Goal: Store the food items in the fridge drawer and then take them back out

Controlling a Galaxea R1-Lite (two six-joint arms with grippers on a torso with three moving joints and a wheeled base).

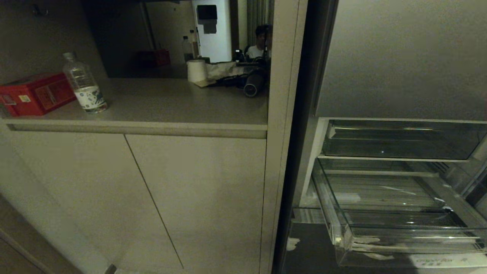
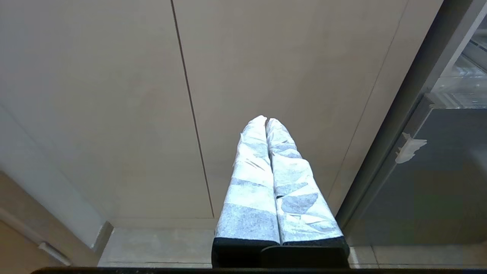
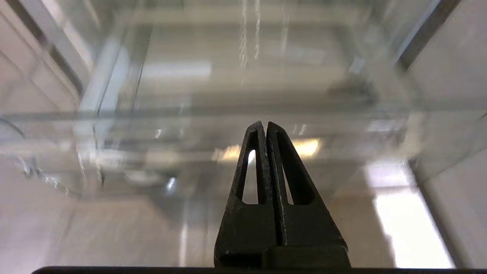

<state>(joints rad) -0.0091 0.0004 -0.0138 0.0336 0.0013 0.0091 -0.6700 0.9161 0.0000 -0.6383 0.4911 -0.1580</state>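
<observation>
The clear fridge drawer (image 1: 344, 232) stands pulled out at the lower right of the head view, with whitish tape scraps on its front edge. Nothing lies on its ribbed floor. No food items are in view. In the right wrist view my right gripper (image 3: 265, 125) is shut and holds nothing; its black tips point at the drawer's clear front wall (image 3: 198, 125), close in front of it. My left gripper (image 2: 266, 120), its fingers wrapped in pale tape, is shut and empty, facing the beige cabinet doors (image 2: 114, 95). Neither arm shows in the head view.
A counter (image 1: 171, 101) left of the fridge carries a water bottle (image 1: 83, 85), a red box (image 1: 34, 93), a paper roll (image 1: 196, 70) and a dark cylinder (image 1: 253, 85). A person sits far behind. A glass shelf (image 1: 395, 142) lies above the drawer. A grey steel door front (image 1: 403, 57) hangs over it.
</observation>
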